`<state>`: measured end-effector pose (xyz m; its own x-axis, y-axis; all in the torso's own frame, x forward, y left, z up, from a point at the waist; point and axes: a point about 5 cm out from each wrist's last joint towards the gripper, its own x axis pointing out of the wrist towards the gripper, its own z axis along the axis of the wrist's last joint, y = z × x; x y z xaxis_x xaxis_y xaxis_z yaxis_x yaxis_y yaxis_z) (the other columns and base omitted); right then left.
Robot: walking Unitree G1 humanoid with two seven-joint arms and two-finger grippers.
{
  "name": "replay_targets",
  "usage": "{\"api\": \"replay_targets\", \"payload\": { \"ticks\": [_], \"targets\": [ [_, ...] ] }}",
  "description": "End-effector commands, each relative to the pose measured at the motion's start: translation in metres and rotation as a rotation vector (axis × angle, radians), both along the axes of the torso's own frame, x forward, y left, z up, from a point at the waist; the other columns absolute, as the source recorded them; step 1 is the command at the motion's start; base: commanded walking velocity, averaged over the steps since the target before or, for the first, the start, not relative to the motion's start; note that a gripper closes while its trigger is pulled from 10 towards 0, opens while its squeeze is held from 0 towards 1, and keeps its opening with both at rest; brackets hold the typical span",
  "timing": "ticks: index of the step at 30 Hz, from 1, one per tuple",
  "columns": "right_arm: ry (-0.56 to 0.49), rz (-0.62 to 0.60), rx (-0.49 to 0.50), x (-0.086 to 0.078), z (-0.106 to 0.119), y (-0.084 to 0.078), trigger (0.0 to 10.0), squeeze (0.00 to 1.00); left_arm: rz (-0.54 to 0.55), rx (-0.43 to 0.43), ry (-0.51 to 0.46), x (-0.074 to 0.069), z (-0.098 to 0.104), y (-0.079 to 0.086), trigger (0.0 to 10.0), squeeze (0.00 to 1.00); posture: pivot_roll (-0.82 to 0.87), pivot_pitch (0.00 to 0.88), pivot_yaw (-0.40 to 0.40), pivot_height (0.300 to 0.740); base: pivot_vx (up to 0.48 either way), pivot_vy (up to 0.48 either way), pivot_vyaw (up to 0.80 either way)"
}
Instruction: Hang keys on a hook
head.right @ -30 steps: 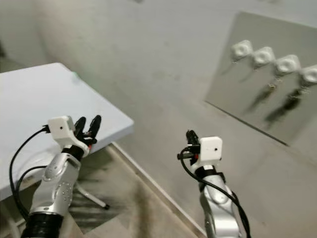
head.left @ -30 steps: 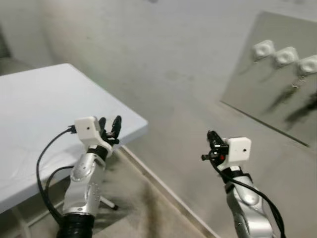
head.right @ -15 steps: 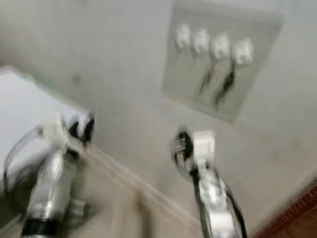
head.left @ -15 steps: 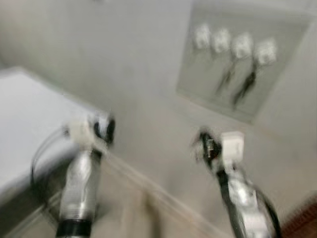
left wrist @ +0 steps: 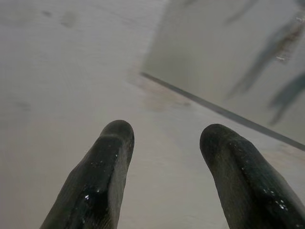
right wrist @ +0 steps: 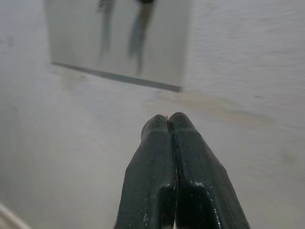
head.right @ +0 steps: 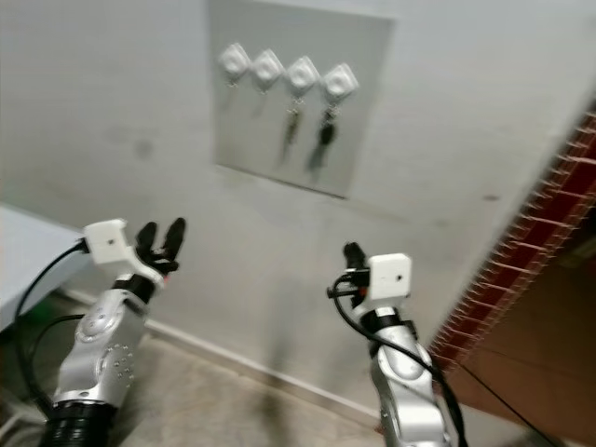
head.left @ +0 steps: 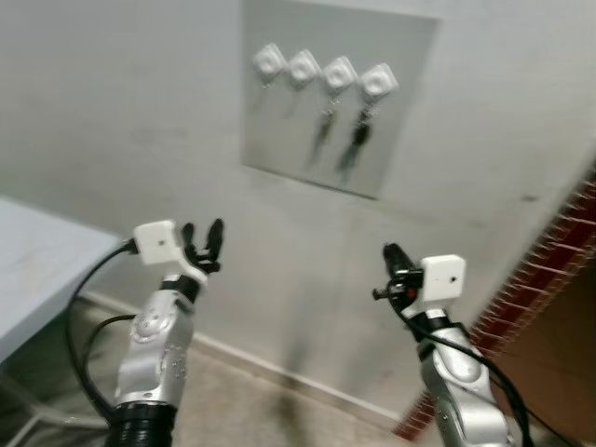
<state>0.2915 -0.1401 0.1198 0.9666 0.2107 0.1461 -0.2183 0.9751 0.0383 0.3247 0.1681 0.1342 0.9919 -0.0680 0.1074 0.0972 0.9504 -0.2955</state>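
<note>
Because the hooks sit high on the far wall, both arms are raised in front of the robot with their fingers pointed up toward the panel [head.left: 340, 98], a flat grey rectangular plate with a dull sheen, fixed to a pale, faintly stained plaster wall [head.left: 121, 112]. Four white, rounded-square hooks [head.left: 324, 72] run in a slightly sloping row along its top. The two on the right each carry a bunch of keys [head.left: 358, 135], dark and slim, hanging straight down and casting long shadows on the plate; the two on the left look bare, though the view is soft enough that something small could be hanging there.

The left gripper [head.left: 203, 242] is held to the left, below the panel and well apart from it, its two black, rubbery, rounded fingers [left wrist: 102, 176] spread with nothing between them. The right gripper [head.left: 393, 258] is lifted further right, also below the panel, and its fingers [right wrist: 190, 176] are pressed flat together along their whole length, with no key visible between them. So the keys appear to be already on their hooks, and neither arm is carrying any.

At the near left a pale table [head.left: 33, 279] edge shows, and to the right a red brick edge [head.left: 549, 270].
</note>
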Motion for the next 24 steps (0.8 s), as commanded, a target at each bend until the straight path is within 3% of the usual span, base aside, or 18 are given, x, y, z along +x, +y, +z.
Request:
{"api": "replay_targets", "payload": {
  "ticks": [1,24],
  "targets": [
    [-0.014,-0.004,-0.008,0.0019,0.0049,-0.0030,10.0,0.00,-0.008,-0.003,-0.009,0.0014,0.0038,-0.0039,10.0,0.00,0.09,0.000,-0.059,0.740,0.000,0.000,-0.73],
    [-0.007,-0.041,0.003,0.0062,0.0067,-0.0067,10.0,0.00,-0.016,-0.014,0.008,0.0019,0.0031,-0.0066,10.0,0.00,0.09,0.000,-0.055,0.740,0.000,0.000,-0.72]
  ]
}}
